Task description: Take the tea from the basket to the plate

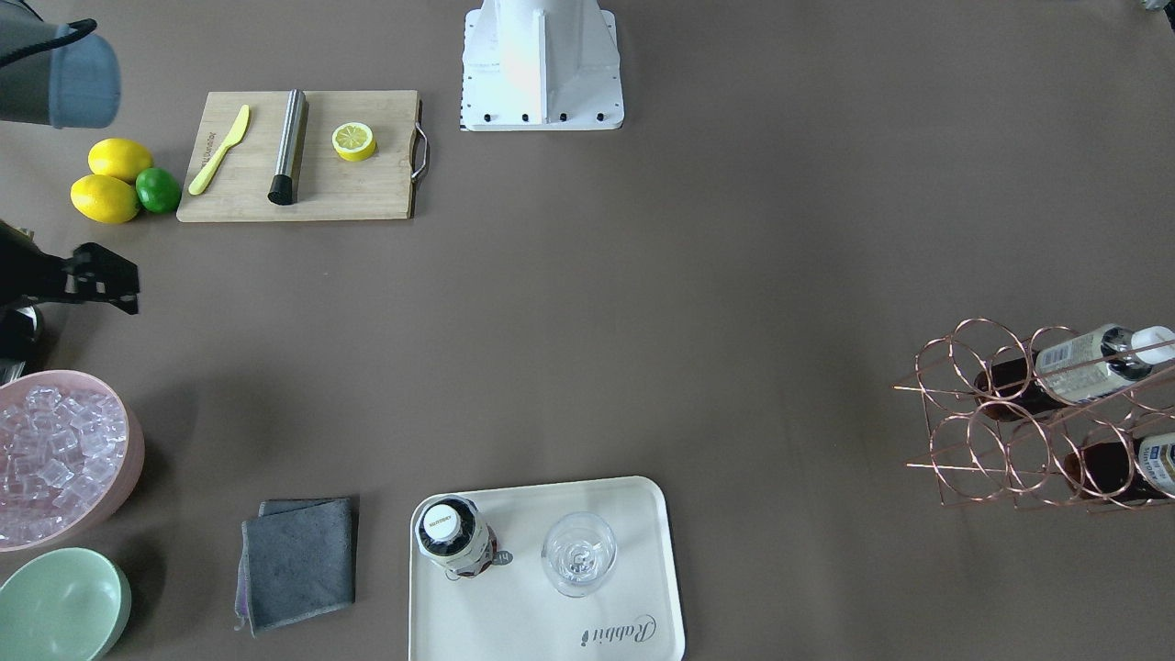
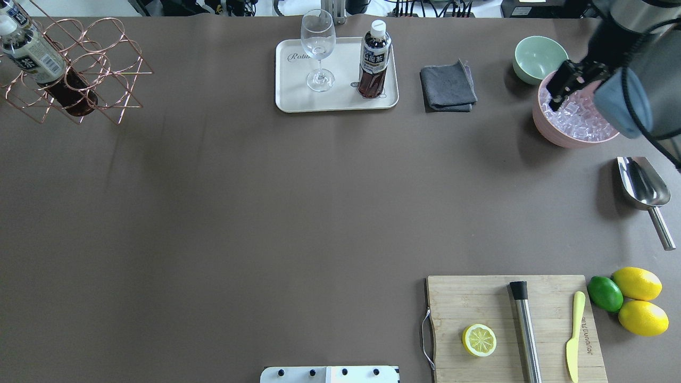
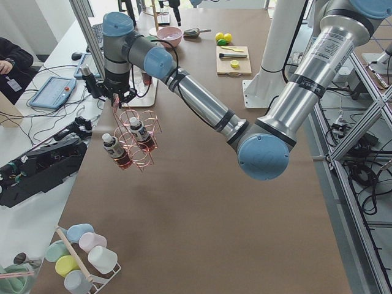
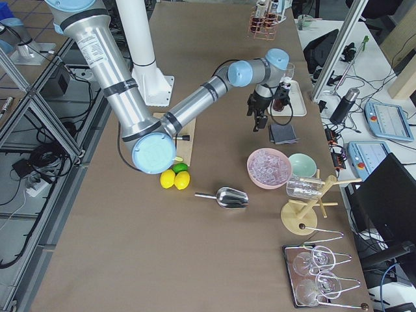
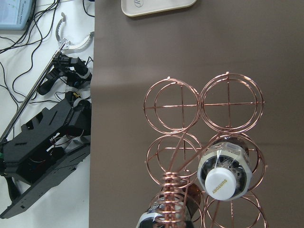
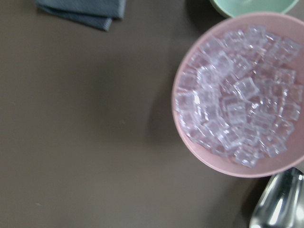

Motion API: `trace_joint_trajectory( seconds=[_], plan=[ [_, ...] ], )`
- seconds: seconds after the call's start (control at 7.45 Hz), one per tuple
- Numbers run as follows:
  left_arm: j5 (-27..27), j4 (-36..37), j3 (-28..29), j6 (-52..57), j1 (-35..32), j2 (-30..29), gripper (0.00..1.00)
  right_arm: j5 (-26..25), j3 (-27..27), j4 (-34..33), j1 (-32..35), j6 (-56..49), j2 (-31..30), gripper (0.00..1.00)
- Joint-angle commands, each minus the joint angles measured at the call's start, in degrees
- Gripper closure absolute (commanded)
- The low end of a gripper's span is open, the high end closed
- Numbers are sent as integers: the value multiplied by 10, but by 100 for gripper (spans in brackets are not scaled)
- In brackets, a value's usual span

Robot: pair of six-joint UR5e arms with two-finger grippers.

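One tea bottle (image 2: pixel 374 58) stands upright on the cream plate (image 2: pixel 298 102), next to a wine glass (image 2: pixel 318 50); it also shows in the front view (image 1: pixel 456 537). The copper wire basket (image 2: pixel 106 69) hangs in the air over the table's far left end with two more bottles (image 1: pixel 1083 367) lying in its rings. In the left side view my left gripper (image 3: pixel 115 98) is at the basket's coiled handle (image 5: pixel 173 199); I cannot tell whether it is open. My right gripper (image 2: pixel 558 96) is open and empty, hanging over the pink ice bowl (image 2: pixel 572 127).
A grey cloth (image 2: pixel 448 88) lies right of the plate, then a mint-green bowl (image 2: pixel 540 58). A metal scoop (image 2: pixel 641 186) lies near the right edge. The wooden board (image 2: pixel 479 303) holds a lemon half, a steel rod and a yellow knife, with lemons and a lime (image 2: pixel 605 293) beside it.
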Motion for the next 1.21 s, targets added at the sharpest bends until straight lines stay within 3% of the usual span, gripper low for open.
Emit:
trace_joint_trajectory(
  seconds=[0.0,0.27,0.4,0.54,0.81,1.07],
  plan=[
    [8,-65,83,11,11,-21,100,-21,28,54,81,-205,-200,0],
    [9,-114,150,11,16,-36,100,-27,18,125,153,-252,-309,0],
    [9,-117,161,8,16,-38,100,-11,-29,129,205,-276,-307,0],
    [13,-117,162,-9,24,-40,100,-16,-43,129,212,-282,-303,0],
    [23,-118,171,-65,35,-41,100,-48,-45,129,222,-284,-307,0],
    [24,-119,176,-68,37,-41,100,-46,-44,129,229,-278,-299,0]
  ],
)
